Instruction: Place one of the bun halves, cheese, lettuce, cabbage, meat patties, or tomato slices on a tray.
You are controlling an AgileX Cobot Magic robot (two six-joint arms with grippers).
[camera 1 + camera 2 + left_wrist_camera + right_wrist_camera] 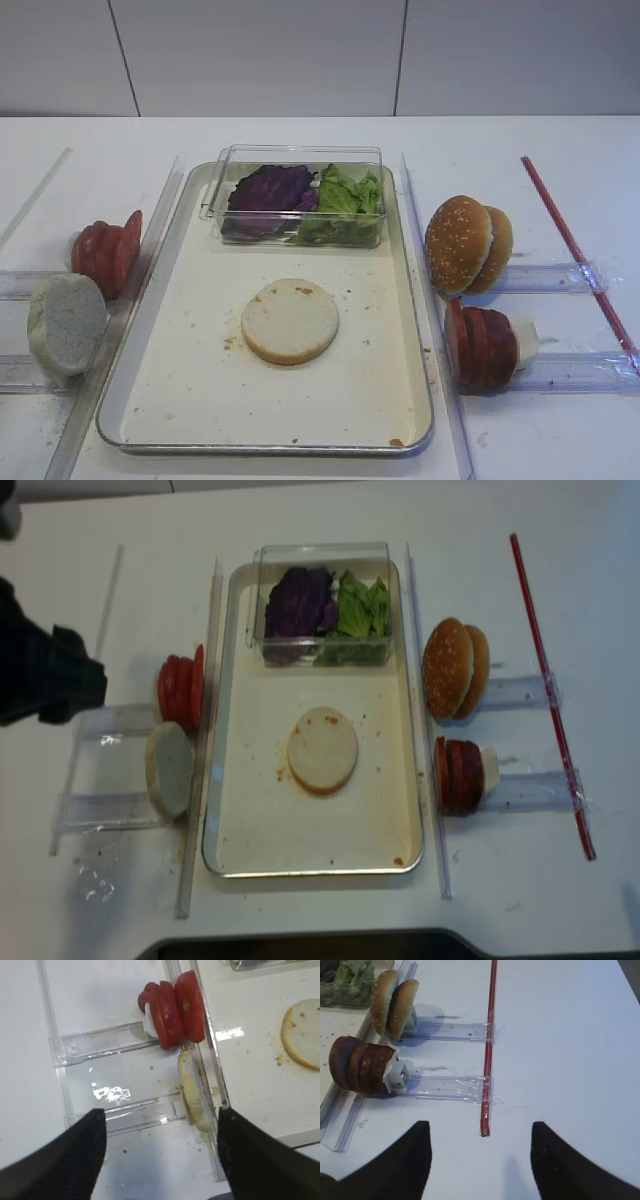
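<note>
A pale bun half (290, 320) lies flat, cut face up, near the middle of the tray (160, 400), with crumbs scattered around it. At the top of the tray stands a clear plastic box (300, 160) holding purple cabbage (268, 190) on its left and green lettuce (345, 200) on its right. Left of the tray, on the white worktop (560, 140), the tomato slices (108, 252) stand on edge in a clear holder, and just below them pale, rough-faced cheese leans against the tray's side rail. On the right side of the frame two sesame buns (465, 243) stand upright, with the meat patties (478, 345) in a row below them, and a red stick (575, 250) runs diagonally near the right edge. The left pincer (160, 1155) hangs spread wide above the rough cheese, pinching nothing. The right pincer (480, 1160) is likewise spread and empty, over bare worktop at the lower end of the red stick.
</note>
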